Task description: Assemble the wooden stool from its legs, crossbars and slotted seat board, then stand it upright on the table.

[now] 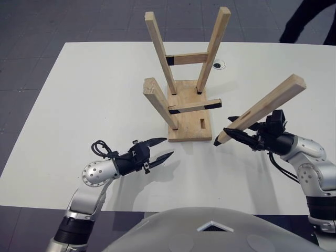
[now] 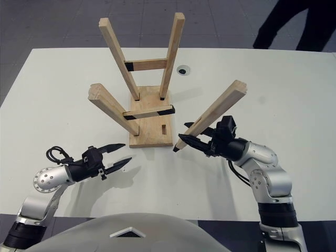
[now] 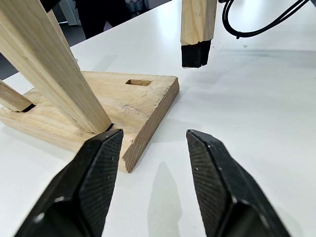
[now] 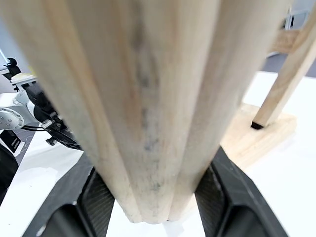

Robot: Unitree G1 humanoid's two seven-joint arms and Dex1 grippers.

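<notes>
Foreground: left gripper (image 1: 168,147) empty, fingers apart, just short of seat board (image 1: 188,134) | right gripper (image 1: 234,133) clamped on tilted leg (image 1: 268,102), black tip low beside board | step: swing leg upright, centre tip over open slot (image 1: 202,123), press straight down | beyond: three legs (image 1: 159,104) seated with crossbars (image 1: 195,106).

A white table (image 1: 79,105) stands on a dark grey tiled floor (image 1: 47,21). A small round cable port (image 1: 218,65) sits in the tabletop near its far edge, right of the middle.
</notes>
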